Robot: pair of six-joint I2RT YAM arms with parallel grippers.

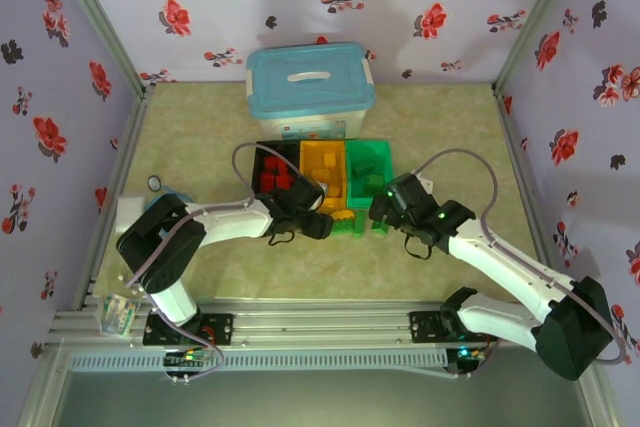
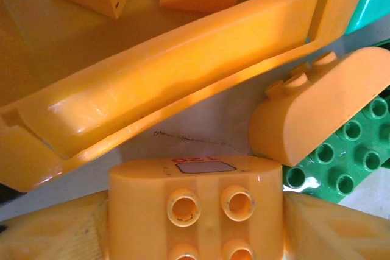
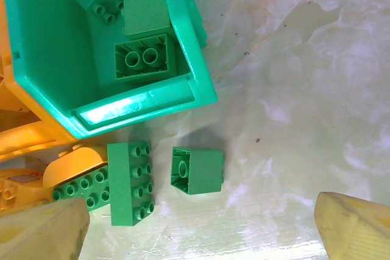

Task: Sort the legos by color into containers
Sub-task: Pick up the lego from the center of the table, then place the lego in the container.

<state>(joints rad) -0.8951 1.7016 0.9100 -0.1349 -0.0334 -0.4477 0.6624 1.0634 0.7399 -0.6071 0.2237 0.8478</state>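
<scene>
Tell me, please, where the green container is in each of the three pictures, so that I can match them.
Top external: the green bin is at the right end of the row of bins, mid-table.
Left wrist: a green sliver in the top right corner.
Right wrist: upper left, open, with green legos inside.
Shared landmark: the orange-yellow bin, directly beside it.

The table (image 1: 450, 147) is a pale marbled top. At the back sits a white box (image 1: 310, 87) with a blue lid. Right in front of it are three bins in a row: black bin (image 1: 278, 144), orange-yellow bin (image 1: 322, 147), green bin (image 1: 368, 150). Loose just beside the green one: a long green brick (image 3: 129, 184), a small green brick (image 3: 198, 170) and a rounded orange-yellow brick (image 3: 73, 161).
</scene>
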